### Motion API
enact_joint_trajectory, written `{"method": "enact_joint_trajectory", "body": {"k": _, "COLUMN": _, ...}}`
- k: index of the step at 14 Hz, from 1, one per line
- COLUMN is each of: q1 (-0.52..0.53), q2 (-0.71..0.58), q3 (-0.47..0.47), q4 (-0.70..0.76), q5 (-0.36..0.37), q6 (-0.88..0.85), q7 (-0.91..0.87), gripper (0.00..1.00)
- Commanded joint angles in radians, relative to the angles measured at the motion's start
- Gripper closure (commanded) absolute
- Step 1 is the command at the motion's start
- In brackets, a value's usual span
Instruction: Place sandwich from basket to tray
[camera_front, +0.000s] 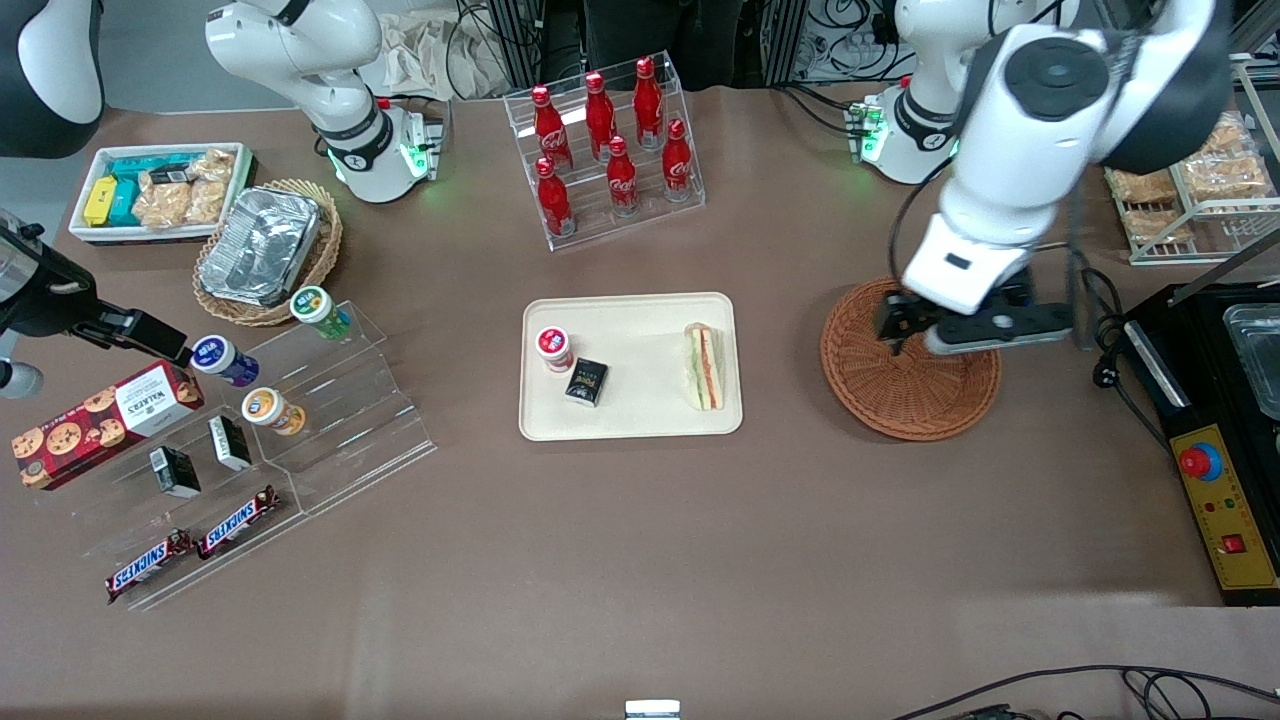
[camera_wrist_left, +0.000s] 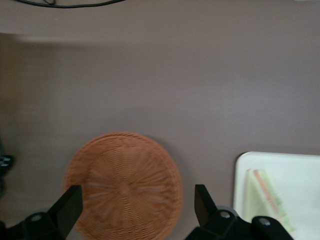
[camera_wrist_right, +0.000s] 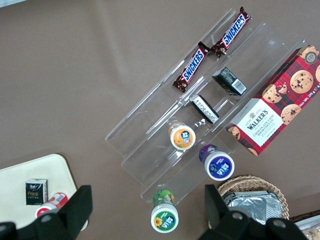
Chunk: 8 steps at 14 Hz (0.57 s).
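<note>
One sandwich (camera_front: 703, 366) — gripper (camera_front: 893, 327) above basket (camera_front: 905, 400)

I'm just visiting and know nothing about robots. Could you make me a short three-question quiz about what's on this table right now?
1. True or false: the triangular white-bread sandwich lies on the cream rectangular plastic tray.
2. What is in the round reddish-brown wicker basket? A) a sandwich B) nothing C) a bottle
3. The left arm's end effector hangs, open, over the ____.

Key: 1 true; 2 B; 3 basket.
</note>
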Motion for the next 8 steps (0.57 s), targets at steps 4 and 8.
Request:
{"method": "enact_joint_trajectory", "body": {"k": 4, "q1": 0.014, "q2": -0.119, "q3": 0.105, "q4": -0.026, "q5": -0.095, "q6": -0.114, "q7": 0.218, "gripper": 0.01}}
{"method": "enact_joint_trajectory", "body": {"k": 8, "q1": 0.011, "q2": -0.125, "q3": 0.185, "q4": -0.001, "q5": -0.227, "q6": -0.137, "q7": 0.356, "gripper": 0.01}}
